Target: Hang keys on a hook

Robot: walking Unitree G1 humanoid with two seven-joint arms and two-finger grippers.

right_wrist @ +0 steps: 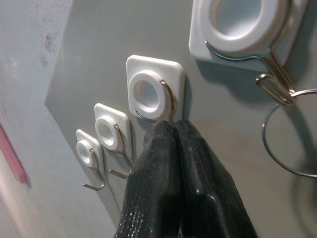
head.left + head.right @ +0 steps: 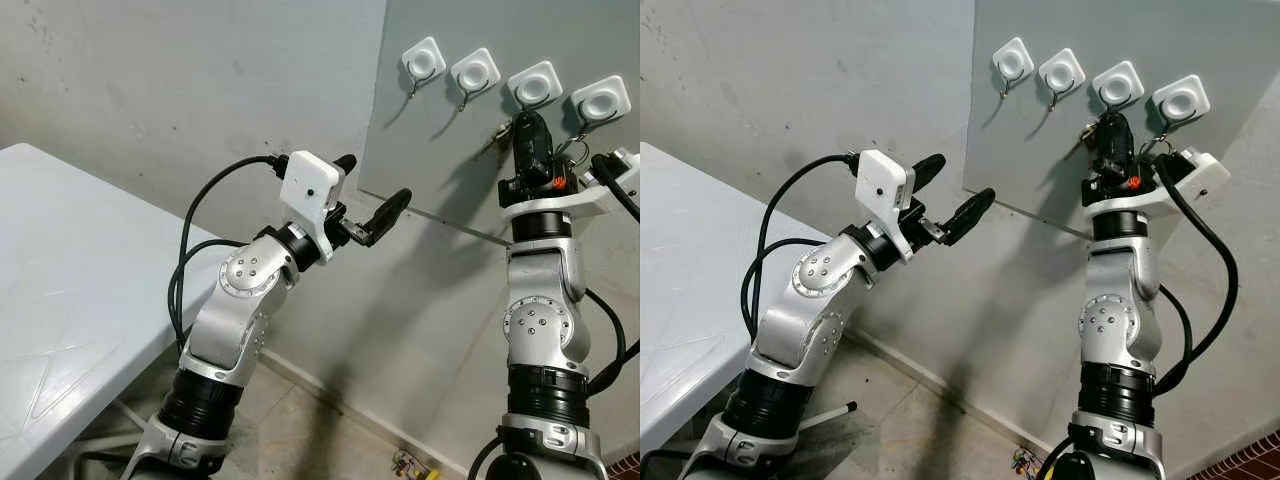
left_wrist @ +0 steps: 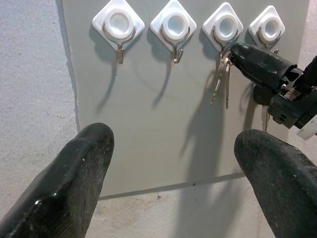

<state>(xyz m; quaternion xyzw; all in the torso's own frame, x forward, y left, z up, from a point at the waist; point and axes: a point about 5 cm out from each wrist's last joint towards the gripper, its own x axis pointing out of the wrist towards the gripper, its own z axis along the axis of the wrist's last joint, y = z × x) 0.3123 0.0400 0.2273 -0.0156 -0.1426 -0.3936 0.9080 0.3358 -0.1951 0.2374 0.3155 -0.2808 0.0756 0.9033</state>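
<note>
— Where do my eyes look from?
— From my head, facing the grey panel with its hooks, both my arms before it.
— And my wrists?
— My left wrist camera faces the panel from farther back; my right sits very near the hooks.

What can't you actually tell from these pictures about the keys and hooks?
- Whether the right pincer grips the keys: in the right wrist view its closed fingers cover the third hook's tip.
- Whether the keys' ring sits fully on that hook: the left wrist view shows it partly, behind the pincer.
- The wire ring on the fourth hook: cut off by the picture's edge.
</note>
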